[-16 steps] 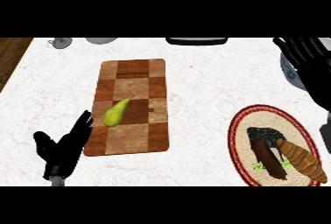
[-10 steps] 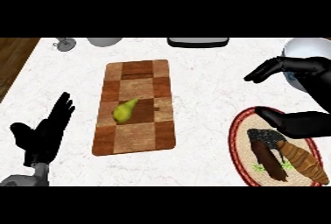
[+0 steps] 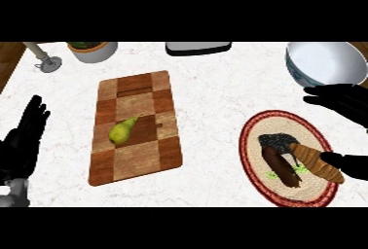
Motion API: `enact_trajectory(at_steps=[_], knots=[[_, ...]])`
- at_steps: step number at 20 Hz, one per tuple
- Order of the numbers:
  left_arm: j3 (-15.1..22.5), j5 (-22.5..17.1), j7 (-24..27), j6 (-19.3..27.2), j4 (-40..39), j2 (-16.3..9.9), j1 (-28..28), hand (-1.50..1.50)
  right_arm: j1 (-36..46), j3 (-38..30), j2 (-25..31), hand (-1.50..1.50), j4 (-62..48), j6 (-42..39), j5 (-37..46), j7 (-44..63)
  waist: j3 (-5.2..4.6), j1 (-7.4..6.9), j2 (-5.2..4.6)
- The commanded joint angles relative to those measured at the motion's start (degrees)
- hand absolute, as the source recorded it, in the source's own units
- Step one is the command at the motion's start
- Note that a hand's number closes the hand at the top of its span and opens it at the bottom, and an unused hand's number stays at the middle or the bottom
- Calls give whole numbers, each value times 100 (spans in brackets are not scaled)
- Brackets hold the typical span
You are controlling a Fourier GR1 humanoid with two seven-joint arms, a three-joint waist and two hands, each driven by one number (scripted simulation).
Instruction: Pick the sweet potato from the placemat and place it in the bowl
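The sweet potato (image 3: 314,161), orange-brown and ridged, lies tilted on the right half of the round woven placemat (image 3: 253,132), next to a dark brown piece (image 3: 282,167) and a black lump (image 3: 277,141). The white bowl (image 3: 325,64) stands at the far right, above the placemat. My right hand (image 3: 343,100) comes in from the right edge, open and spread over the placemat's right side. Its thumb (image 3: 348,164) overlaps the sweet potato's right end; the fingers are straight, between bowl and placemat. My left hand (image 3: 23,141) rests open at the left edge, fingers up.
A checkered wooden cutting board (image 3: 137,126) lies left of centre with a green pear (image 3: 122,130) on it. At the back stand a plant pot (image 3: 92,49), a metal candlestick (image 3: 46,59) and a dark appliance (image 3: 198,47).
My right hand has moved down and right, so its thumb now lies at the sweet potato's end and the bowl shows fully. The left hand stays at the left edge.
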State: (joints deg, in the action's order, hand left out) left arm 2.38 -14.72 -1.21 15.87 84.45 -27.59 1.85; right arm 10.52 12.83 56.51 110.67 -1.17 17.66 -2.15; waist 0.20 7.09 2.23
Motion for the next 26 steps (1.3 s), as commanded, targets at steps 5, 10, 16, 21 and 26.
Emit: enact_trajectory(at_steps=[5,10,16,21,26], knots=[[-127,-13,-162,-38,397,-154,-13,0,-2779,-51,37,-150,1143,1718,2021,-74,-10,-184,-106],[234,317,-778,139,752,-5,317,0,-3697,-513,173,-150,2438,1397,2482,623,-23,-460,-166],[202,372,-499,-90,482,119,537,0,-3081,479,-81,-150,2955,-5,3690,2228,-36,-685,-209],[228,387,-398,-188,425,169,626,0,-2151,788,277,-150,2373,-1312,3425,3056,-43,-878,-250],[313,558,-700,-103,501,268,784,0,-1279,1455,-236,-150,1618,-2315,3351,3451,-27,-853,-248]])
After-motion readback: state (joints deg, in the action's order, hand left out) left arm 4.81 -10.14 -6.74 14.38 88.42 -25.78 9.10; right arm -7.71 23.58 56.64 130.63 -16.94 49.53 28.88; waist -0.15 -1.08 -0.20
